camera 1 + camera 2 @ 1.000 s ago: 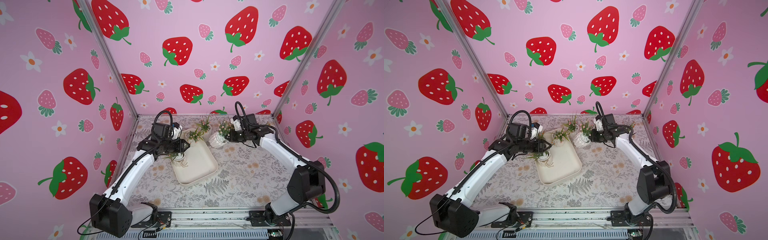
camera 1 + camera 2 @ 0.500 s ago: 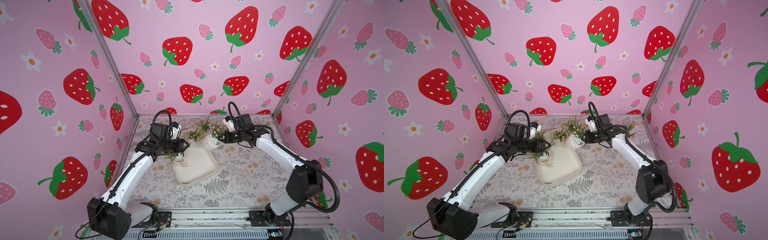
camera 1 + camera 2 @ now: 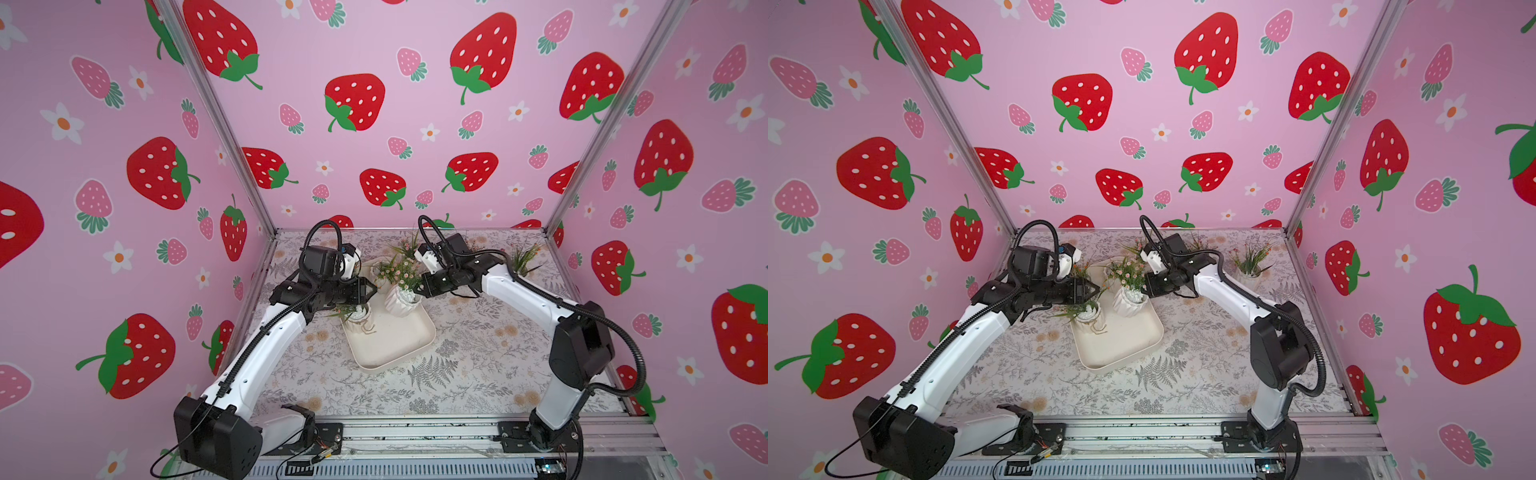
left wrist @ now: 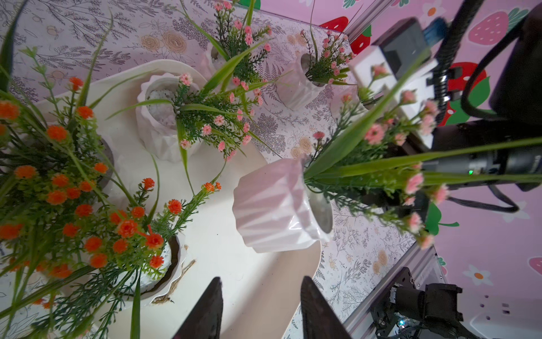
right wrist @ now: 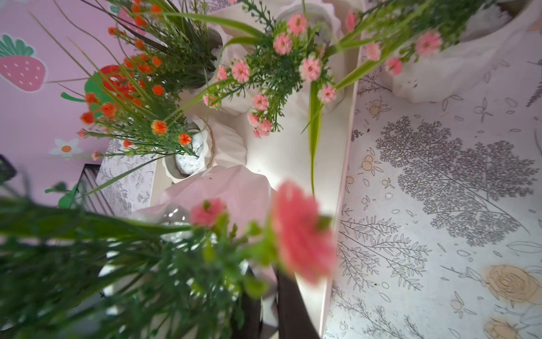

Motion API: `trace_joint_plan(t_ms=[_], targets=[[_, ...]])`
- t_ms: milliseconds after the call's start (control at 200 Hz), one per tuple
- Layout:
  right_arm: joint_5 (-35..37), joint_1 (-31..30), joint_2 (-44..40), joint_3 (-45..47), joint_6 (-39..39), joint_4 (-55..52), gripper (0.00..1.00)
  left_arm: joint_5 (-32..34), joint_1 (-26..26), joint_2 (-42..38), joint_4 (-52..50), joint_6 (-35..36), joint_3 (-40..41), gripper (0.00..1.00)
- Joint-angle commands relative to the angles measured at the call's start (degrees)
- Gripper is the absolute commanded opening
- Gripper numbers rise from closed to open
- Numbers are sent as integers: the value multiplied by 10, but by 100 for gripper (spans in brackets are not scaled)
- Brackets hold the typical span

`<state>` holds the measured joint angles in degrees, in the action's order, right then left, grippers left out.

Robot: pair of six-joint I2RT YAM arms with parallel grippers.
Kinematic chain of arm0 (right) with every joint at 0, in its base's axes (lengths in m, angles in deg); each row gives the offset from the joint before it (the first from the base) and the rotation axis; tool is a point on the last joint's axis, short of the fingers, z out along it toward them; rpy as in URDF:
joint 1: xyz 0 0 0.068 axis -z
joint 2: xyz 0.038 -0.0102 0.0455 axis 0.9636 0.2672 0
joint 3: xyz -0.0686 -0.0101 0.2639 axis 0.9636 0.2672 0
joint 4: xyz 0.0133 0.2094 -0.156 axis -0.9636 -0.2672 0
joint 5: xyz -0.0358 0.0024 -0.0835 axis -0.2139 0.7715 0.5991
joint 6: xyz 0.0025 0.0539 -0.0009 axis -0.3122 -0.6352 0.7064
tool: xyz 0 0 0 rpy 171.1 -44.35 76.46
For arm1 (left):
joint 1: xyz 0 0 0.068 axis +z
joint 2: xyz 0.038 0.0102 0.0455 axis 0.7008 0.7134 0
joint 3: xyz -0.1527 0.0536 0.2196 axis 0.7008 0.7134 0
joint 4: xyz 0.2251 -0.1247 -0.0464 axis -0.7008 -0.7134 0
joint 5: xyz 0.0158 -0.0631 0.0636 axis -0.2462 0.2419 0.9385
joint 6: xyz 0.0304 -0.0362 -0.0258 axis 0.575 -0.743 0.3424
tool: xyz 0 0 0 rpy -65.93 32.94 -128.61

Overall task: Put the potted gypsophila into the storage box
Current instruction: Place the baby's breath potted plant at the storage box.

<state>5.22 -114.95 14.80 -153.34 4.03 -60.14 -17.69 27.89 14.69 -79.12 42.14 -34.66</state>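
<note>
Potted gypsophila (image 3: pixel 401 297) in right hand (image 3: pixel 418 286), orange-flowered pot (image 3: pixel 359 320) inside storage box (image 3: pixel 395 345)

Tally: tray (image 3: pixel 397 353) ×1; arms ×2, left arm (image 3: pixel 266 353) and right arm (image 3: pixel 534 299). White pots with plants, counted in the left wrist view, ×7: two with orange blooms (near pot (image 4: pixel 171 264), dark-rimmed pot (image 4: pixel 108 164)), four with pink blooms (tilted pot (image 4: pixel 272 208), ribbed pot (image 4: pixel 158 126), far pot (image 4: pixel 209 58), leaning pot (image 4: pixel 294 85)), and one half-hidden pot (image 4: pixel 341 102) whose bloom colour is unreadable. In both top views a lone plant (image 3: pixel 524 259) shows by itself; cannot tell whether it is already among the seven, and leaf overlap there blocks a firm recount.
</note>
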Motion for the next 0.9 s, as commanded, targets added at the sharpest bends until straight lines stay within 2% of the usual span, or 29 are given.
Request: trace_joint_plan(t_ms=[0, 420, 895], targets=[[37, -16, 8, -32, 13, -6, 0, 10, 2, -10, -11, 6, -21, 46], [138, -46, 81, -83, -22, -22, 0, 7, 6, -3, -14, 2, -22, 46], [127, -51, 155, -146, -75, 16, 0, -2, 17, -1, -11, -4, -21, 46]])
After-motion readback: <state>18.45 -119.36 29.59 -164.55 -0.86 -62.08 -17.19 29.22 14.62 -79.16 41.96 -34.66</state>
